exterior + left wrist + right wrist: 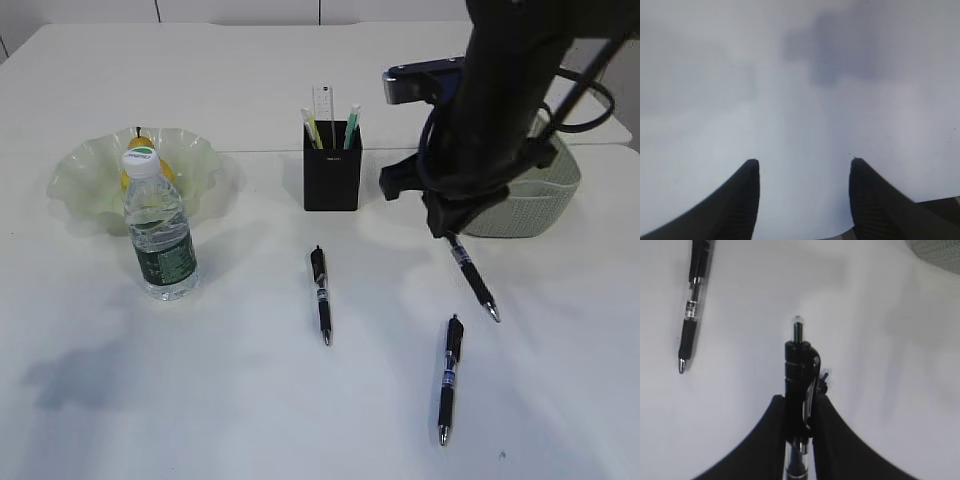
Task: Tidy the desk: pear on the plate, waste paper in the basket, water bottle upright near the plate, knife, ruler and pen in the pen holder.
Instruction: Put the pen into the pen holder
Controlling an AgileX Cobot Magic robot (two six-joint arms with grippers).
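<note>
White counter spreads wide under everything. At the far left sits the pale green plate with its ruffled rim, and the yellow pear lies inside it, half hidden behind the water bottle, which stands upright just in front of the plate with its white cap on. The black pen holder stands mid-counter, with the clear ruler and some green and white sticks poking out of its top. To its right is the sage green basket, partly behind the dark right arm.

The right gripper hangs above the counter in front of the basket, its fingers clenched on a black pen that slants down with its tip toward the counter. Two more black pens lie loose: one in front of the holder, another nearer the front edge.

The left gripper shows only in its wrist view, fingers spread apart over bare counter, nothing between them
</note>
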